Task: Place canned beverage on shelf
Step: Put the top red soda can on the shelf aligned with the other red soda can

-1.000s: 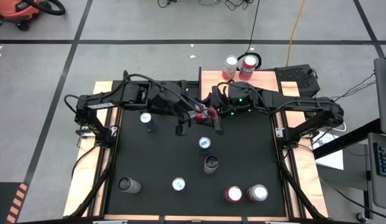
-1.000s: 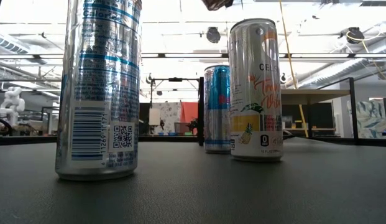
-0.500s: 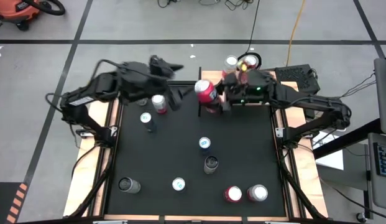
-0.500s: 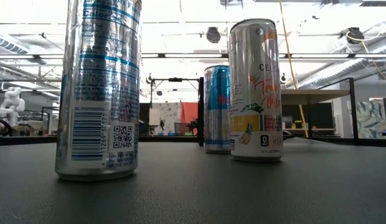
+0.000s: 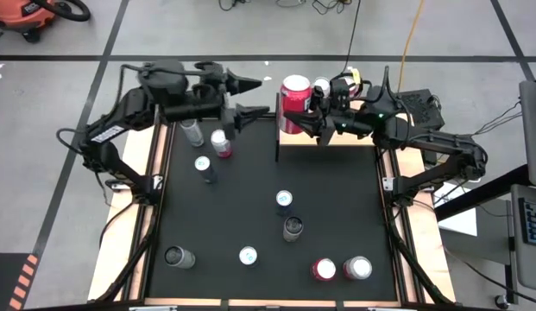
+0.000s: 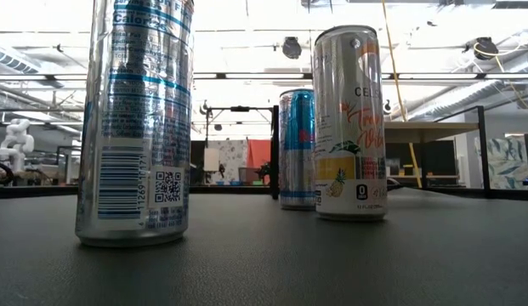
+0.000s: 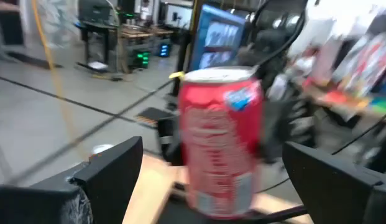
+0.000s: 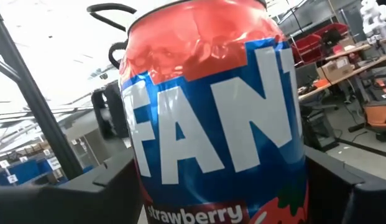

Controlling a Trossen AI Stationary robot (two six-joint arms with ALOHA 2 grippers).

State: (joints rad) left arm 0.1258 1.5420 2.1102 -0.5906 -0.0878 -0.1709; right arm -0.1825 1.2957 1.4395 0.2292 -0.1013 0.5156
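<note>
On the left, the left gripper (image 5: 250,97) hangs over the far left part of the table (image 5: 250,216) with its fingers wide apart and nothing between them. Just to its right, the red can (image 5: 294,91) is up in the air. The right gripper (image 5: 312,117) is clamped around the red can's sides. Two more cans (image 5: 332,85) stand on the shelf behind it. This looks like the handing-over step. Next, the left gripper must take hold of the can in the air, then the right fingers let go.
</note>
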